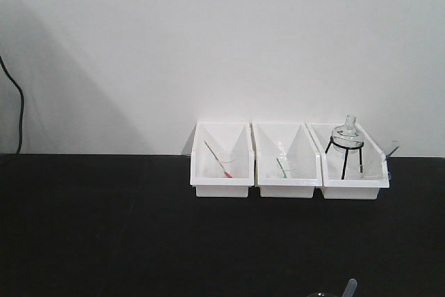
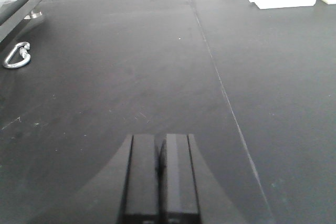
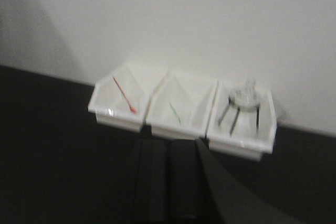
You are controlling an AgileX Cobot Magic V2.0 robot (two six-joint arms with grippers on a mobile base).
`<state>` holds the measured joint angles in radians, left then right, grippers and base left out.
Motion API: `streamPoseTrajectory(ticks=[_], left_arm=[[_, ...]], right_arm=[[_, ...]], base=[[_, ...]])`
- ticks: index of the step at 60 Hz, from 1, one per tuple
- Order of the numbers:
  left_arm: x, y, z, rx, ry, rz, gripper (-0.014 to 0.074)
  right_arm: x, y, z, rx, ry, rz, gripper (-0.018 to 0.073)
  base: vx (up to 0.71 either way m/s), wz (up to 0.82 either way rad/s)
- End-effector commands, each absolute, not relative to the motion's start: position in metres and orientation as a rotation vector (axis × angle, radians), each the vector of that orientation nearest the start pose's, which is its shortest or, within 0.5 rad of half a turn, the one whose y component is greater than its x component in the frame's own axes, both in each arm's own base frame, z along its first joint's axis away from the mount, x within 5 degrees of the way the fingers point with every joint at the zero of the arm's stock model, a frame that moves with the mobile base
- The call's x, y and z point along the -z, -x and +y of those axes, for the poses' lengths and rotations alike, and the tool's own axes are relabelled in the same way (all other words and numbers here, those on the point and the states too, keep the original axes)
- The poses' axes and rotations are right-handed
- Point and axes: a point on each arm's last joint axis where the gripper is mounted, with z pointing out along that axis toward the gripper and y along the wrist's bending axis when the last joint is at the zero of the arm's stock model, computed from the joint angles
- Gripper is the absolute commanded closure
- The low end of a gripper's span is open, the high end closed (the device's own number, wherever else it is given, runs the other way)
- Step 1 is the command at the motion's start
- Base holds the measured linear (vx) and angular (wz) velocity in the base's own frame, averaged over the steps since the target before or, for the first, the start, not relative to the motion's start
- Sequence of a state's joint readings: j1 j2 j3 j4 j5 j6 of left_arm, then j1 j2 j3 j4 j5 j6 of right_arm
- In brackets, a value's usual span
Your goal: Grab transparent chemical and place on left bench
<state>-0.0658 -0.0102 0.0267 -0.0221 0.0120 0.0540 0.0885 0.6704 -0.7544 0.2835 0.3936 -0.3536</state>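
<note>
Front view: the black bench runs the full width, with three white bins against the wall at about 4 o'clock from frame centre.
- Left bin: red dropper, leaning from 11 down to 5 o'clock.
- Middle bin: green dropper.
- Right bin: black tripod carrying a small glass flask.

Clear dropper: only a short whitish end shows, at the very bottom edge at 5 o'clock, well apart from the bins. Its long axis is near upright and the visible end points toward 12–1 o'clock. The rest is cut off by the frame, so I cannot tell what it rests on or what has hold of it.

Left gripper: jaws pressed together with only a hairline slit between them, nothing in them. It hangs over bare bench. This view alone shows a seam in the bench running from 12 toward 5 o'clock, and a metal clip lying at 9–10 o'clock.

Right gripper: the view is blurred. The jaws look close together and nothing is visible between them, but I cannot tell whether they grip anything. The bins lie ahead at 12 o'clock. The clear dropper does not show here (it is in the front view only).
</note>
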Motion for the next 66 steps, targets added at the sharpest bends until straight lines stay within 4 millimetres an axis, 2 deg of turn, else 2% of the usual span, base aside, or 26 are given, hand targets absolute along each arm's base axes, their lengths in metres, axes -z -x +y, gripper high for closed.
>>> streamPoseTrajectory(ticks=[1,7,12,19,27,31,38,42,52,66], left_arm=[[-0.206,-0.055,-0.004,0.035,-0.064,1.429,0.06],[-0.206,-0.055,-0.004,0.035,-0.064,1.429,0.06],[-0.206,-0.055,-0.004,0.035,-0.064,1.429,0.06],[-0.206,-0.055,-0.004,0.035,-0.064,1.429,0.06],[-0.206,-0.055,-0.004,0.035,-0.064,1.429,0.06],[-0.206,-0.055,-0.004,0.035,-0.064,1.429,0.06],[-0.206,-0.055,-0.004,0.035,-0.064,1.429,0.06],[-0.206,-0.055,-0.004,0.035,-0.064,1.429,0.06],[-0.206,-0.055,-0.004,0.035,-0.064,1.429,0.06],[-0.206,-0.055,-0.004,0.035,-0.064,1.429,0.06]], right_arm=[[-0.377,-0.129,0.008,-0.041,0.038,1.795,0.0566],[-0.355,-0.119,0.005,-0.04,-0.001,1.792,0.0566],[-0.334,-0.104,0.006,-0.064,0.012,1.721,0.0566],[-0.292,-0.08,0.006,-0.104,0.021,1.649,0.0566],[-0.246,-0.061,0.006,-0.103,0.037,1.618,0.0566],[-0.225,-0.056,0.005,-0.103,0.037,1.611,0.0566],[-0.203,-0.054,0.005,-0.096,0.042,1.586,0.0566],[-0.195,-0.057,0.005,-0.1,0.038,1.572,0.0566],[-0.201,-0.056,0.005,-0.11,0.029,1.507,0.0566],[-0.201,-0.056,0.005,-0.11,0.029,1.511,0.0566]], base=[[0.0,0.0],[0.0,0.0],[0.0,0.0],[0.0,0.0],[0.0,0.0],[0.0,0.0],[0.0,0.0],[0.0,0.0],[0.0,0.01],[0.0,0.0]])
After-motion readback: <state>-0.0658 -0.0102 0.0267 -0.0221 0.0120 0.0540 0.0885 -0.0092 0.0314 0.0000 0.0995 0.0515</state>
